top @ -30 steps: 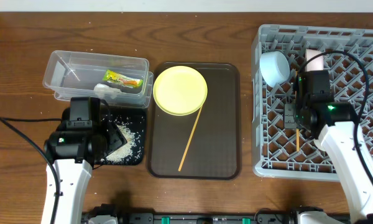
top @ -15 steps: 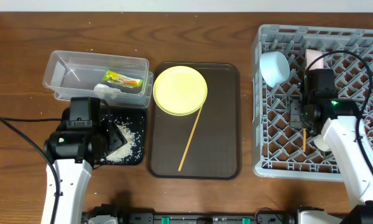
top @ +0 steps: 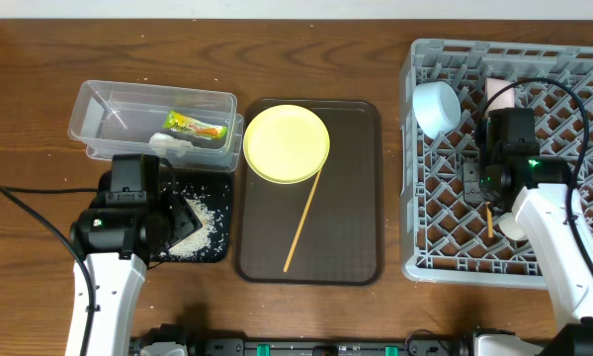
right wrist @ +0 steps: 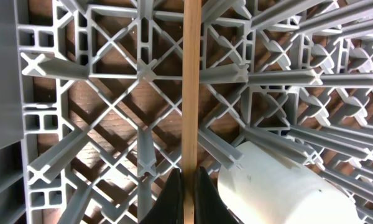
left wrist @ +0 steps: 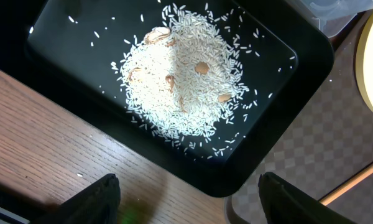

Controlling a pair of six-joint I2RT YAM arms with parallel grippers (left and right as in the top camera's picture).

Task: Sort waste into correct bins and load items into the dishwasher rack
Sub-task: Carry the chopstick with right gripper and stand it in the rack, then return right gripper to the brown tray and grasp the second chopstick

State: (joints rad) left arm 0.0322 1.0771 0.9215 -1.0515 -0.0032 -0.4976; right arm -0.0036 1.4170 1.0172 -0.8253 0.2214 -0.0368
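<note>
Laying the chopstick (right wrist: 191,81) down flat is the step in hand, as I judge it. The right arm's jaws are pressed together, pinching it. The stick hangs lengthwise over the lattice floor of the dishwasher rack (top: 411,198), just beside a white vessel (right wrist: 270,186) lying on the grid.

The openings look wide enough to swallow a thin stick — so it should come down across several ribs, level rather than tip-first, and clear of the white vessel before the jaws part. Letting go only once the wood rests on plastic would keep it from bouncing through.

The light blue bowl (top: 437,107) already sits in the rack's far left corner. The second chopstick (top: 303,220) lies on the brown serving tray (top: 361,198) with one end at the yellow plate (top: 287,143). The left arm's jaws stand spread and empty above the black tray (left wrist: 68,43), where the rice (left wrist: 180,81) is heaped.
</note>
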